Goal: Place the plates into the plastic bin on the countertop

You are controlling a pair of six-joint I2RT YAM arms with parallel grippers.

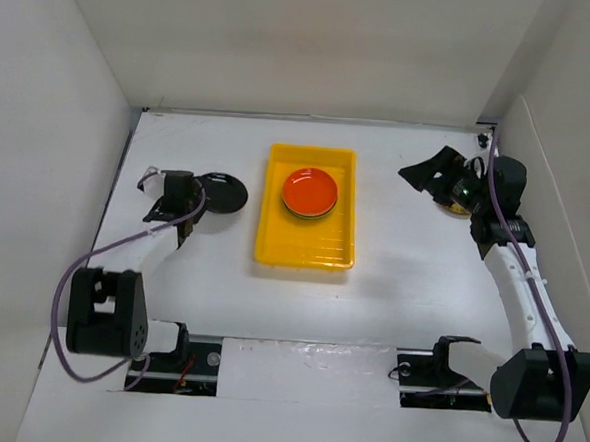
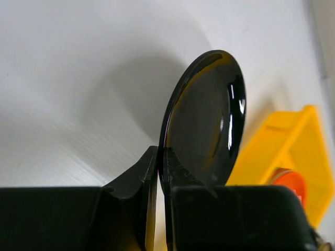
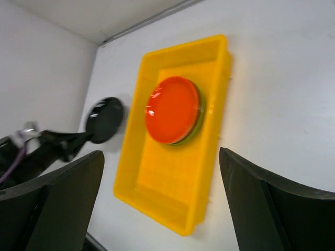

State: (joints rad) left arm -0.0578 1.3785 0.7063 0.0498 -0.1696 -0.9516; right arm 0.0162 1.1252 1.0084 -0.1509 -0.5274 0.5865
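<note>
The yellow plastic bin (image 1: 304,244) sits mid-countertop. It holds a stack topped by an orange plate (image 1: 310,192) over a lime green plate (image 3: 198,121). My left gripper (image 1: 197,192) is shut on the rim of the black plate (image 1: 227,193), just left of the bin. In the left wrist view the black plate (image 2: 209,120) stands on edge between the closed jaws of that gripper (image 2: 161,157), lifted off the white countertop (image 2: 78,78). My right gripper (image 1: 433,171) is open and empty, right of the bin, above a gold patterned plate (image 1: 444,202) it mostly hides. The other plates are out of view.
White walls close in the countertop (image 1: 391,297) on the left, back and right. The right wrist view shows the bin (image 3: 162,188), the orange plate (image 3: 172,110), the black plate (image 3: 104,119) and the left arm (image 3: 47,149) between its own wide-apart fingers (image 3: 277,204).
</note>
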